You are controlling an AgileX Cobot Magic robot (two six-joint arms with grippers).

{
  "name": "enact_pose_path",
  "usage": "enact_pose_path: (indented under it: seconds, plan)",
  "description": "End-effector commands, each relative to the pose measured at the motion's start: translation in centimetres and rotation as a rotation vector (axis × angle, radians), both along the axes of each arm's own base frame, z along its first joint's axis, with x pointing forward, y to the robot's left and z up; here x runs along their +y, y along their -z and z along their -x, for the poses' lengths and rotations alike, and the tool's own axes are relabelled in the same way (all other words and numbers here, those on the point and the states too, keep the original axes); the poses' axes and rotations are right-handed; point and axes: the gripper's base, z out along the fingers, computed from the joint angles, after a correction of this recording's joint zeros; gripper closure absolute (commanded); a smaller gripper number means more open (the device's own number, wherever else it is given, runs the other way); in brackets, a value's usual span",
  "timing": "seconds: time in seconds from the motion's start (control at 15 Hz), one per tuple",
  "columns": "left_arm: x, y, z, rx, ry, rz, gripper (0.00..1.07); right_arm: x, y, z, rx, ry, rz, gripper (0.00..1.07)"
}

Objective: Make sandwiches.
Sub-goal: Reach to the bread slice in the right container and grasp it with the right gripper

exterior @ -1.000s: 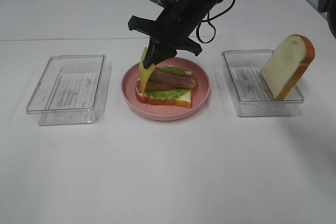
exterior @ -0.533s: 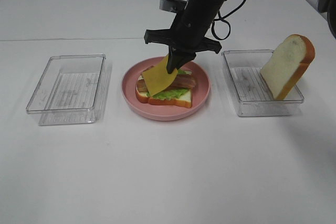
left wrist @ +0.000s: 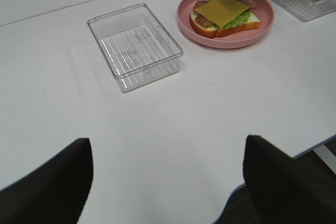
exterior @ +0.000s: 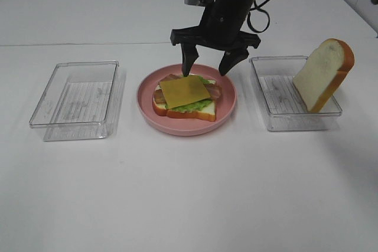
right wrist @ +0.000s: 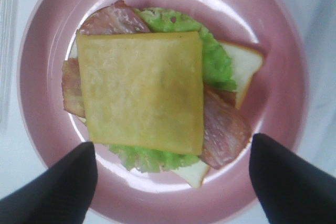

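An open-faced sandwich [exterior: 184, 101] lies on the pink plate [exterior: 227, 107]: bottom bread slice, green lettuce, brown bacon and a yellow cheese slice [exterior: 185, 91] flat on top. My right gripper [exterior: 207, 66] hangs open just above the plate's far side, holding nothing. In the right wrist view the cheese slice [right wrist: 140, 93] fills the middle, between the right gripper's [right wrist: 170, 182] spread fingers. A second bread slice [exterior: 323, 75] leans upright in the right container [exterior: 277, 119]. My left gripper [left wrist: 165, 182] is open over bare table, far from the sandwich [left wrist: 223, 14].
An empty clear container [exterior: 77, 100] sits left of the plate; it also shows in the left wrist view as the container [left wrist: 135, 45]. The white table's front edge shows in the left wrist view near the gripper.
My right gripper has opened and let go of the cheese slice, which now lies flat on the bacon. The gripper has shifted right and slightly back. The left arm is unchanged.
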Motion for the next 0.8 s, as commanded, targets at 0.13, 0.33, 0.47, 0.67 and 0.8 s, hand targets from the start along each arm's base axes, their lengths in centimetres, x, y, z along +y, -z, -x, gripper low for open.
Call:
enact_pose_path:
  seconds: [0.13,0.33,0.47,0.67,0.8]
  plan:
    - [0.0,0.1,0.3,-0.019,0.001,0.012,0.31,-3.8,-4.3,-0.2,-0.038,0.053,0.035,0.31]
    - [0.0,0.1,0.3,-0.019,0.001,0.012,0.31,-7.7,-7.1,-0.2,-0.058,0.100,0.050,0.31]
    - [0.0,0.1,0.3,-0.019,0.001,0.012,0.31,-11.9,-9.0,-0.3,-0.089,0.160,0.128,0.31]
    - [0.0,0.1,0.3,-0.019,0.001,0.012,0.31,-16.8,-9.9,-0.6,-0.083,0.262,0.167,0.31]
    - [0.0,0.1,0.3,-0.019,0.001,0.012,0.31,-18.8,-9.8,-0.8,-0.077,0.309,0.170,0.31]
